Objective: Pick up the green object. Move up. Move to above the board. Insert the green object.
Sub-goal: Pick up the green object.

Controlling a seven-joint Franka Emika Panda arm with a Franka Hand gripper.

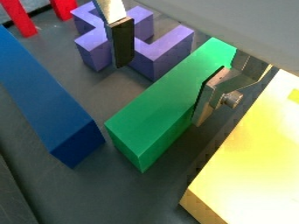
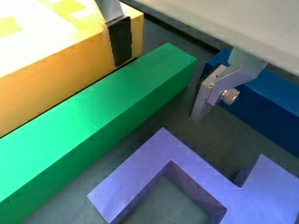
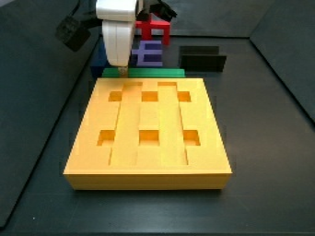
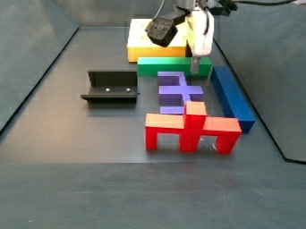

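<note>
The dark floor (image 4: 72, 134) carries the board (image 3: 150, 138), green object (image 4: 162, 66), blue bar (image 4: 231, 97), purple block (image 4: 180, 94), red block (image 4: 191, 130), fixture (image 4: 110, 89), gripper (image 4: 198, 63) above.

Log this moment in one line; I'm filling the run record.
phase: pick | gripper: open, fingers straddling the green object | green object: on floor beside board | insert: not yet done

No readable text, labels, brand marks, numbers or signs in any view. The hand (image 2: 163, 79), straddling the green object (image 2: 87, 131) beside the board (image 3: 147, 129), is bare metal with unmarked dark pads. Green object and board show plain faces, no print. Blue bar (image 1: 47, 96), purple block (image 4: 180, 94), red block (image 4: 191, 127) and fixture (image 4: 110, 88) are also unmarked. Surface (image 4: 72, 170) carries no markings.
</note>
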